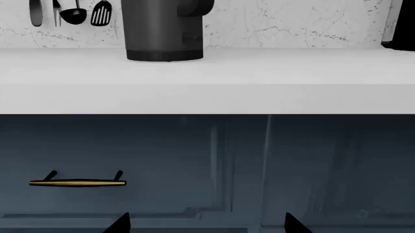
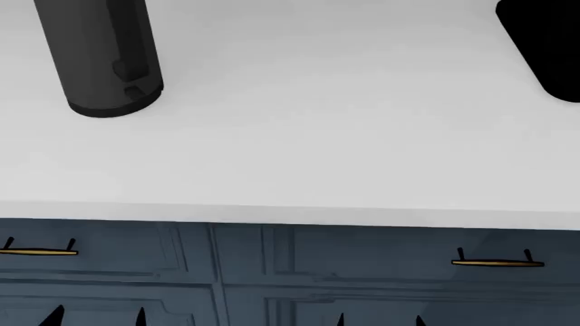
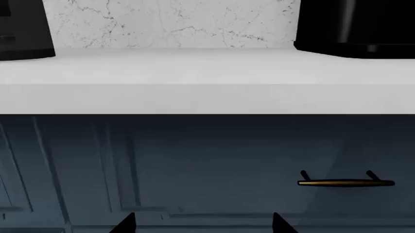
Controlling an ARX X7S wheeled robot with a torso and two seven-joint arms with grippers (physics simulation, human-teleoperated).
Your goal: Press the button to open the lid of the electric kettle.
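Note:
The electric kettle (image 2: 95, 61) stands upright at the far left of the white counter (image 2: 317, 136), a dark grey cylinder with its side handle (image 2: 136, 68) facing me. Its top is cut off in every view, so the lid and the button are out of view. The left wrist view shows its lower body (image 1: 162, 29) on the counter. My left gripper (image 2: 97, 318) is open and empty, low in front of the cabinet, below the counter edge; it also shows in the left wrist view (image 1: 205, 225). My right gripper (image 2: 379, 320) is open and empty at the same height, seen in the right wrist view too (image 3: 202, 225).
A black bulky appliance (image 2: 548, 47) stands at the counter's far right and also shows in the right wrist view (image 3: 353, 24). Utensils (image 1: 71, 12) hang on the marble wall behind the kettle. Blue drawers below the counter carry brass handles (image 2: 496, 261) (image 2: 37, 251).

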